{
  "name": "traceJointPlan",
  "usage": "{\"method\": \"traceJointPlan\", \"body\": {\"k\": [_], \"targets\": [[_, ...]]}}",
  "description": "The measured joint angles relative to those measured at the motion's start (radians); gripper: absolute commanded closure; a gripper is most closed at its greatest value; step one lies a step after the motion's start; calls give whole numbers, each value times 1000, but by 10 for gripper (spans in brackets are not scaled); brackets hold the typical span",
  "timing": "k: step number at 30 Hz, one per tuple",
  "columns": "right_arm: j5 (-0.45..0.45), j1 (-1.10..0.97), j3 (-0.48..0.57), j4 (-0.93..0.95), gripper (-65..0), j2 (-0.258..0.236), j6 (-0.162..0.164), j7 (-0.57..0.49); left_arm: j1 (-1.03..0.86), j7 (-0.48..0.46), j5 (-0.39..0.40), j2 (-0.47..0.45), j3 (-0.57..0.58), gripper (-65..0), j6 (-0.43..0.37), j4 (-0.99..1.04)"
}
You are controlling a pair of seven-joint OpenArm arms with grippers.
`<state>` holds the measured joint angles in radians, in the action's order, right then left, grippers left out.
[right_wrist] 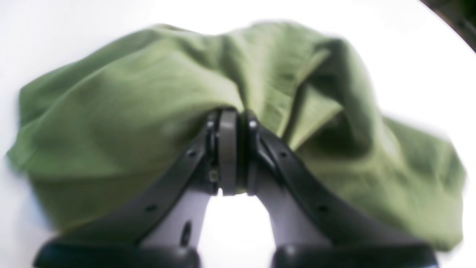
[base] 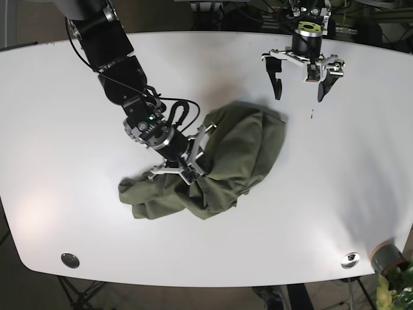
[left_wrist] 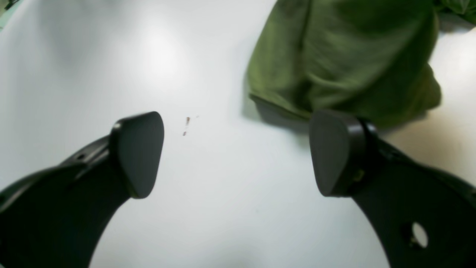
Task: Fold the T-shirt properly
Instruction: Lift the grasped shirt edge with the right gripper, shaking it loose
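A crumpled olive-green T-shirt (base: 219,161) lies bunched in the middle of the white table (base: 77,194). My right gripper (base: 193,159) is shut on a fold of the T-shirt (right_wrist: 148,96) and holds it pinched up, the cloth draping around the fingers (right_wrist: 227,149). My left gripper (base: 299,87) is open and empty above the table beyond the shirt's far right corner. In the left wrist view the gripper (left_wrist: 238,152) has its jaws wide apart over bare table, with the shirt's edge (left_wrist: 334,56) just ahead of its right finger (left_wrist: 334,152).
A small brown speck (left_wrist: 186,124) marks the table between the left fingers; it also shows in the base view (base: 312,115). Two round fittings (base: 70,259) (base: 350,259) sit near the front edge. A plant pot (base: 386,257) stands off the front right corner.
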<state>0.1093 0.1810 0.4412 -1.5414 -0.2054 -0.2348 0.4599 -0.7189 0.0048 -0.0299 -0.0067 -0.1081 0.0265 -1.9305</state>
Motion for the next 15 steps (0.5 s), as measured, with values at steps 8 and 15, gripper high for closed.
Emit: {"method": "traceJointPlan", "body": {"k": [8,15], "targets": [[0,-91,-125,-48,-51,-55,-1,15,12,32,0,-2,18,-587,0,0],[2,-134,-134,-93,-406,-44,5,18,29,26,-1,-2,18,-587,-1,0]]}}
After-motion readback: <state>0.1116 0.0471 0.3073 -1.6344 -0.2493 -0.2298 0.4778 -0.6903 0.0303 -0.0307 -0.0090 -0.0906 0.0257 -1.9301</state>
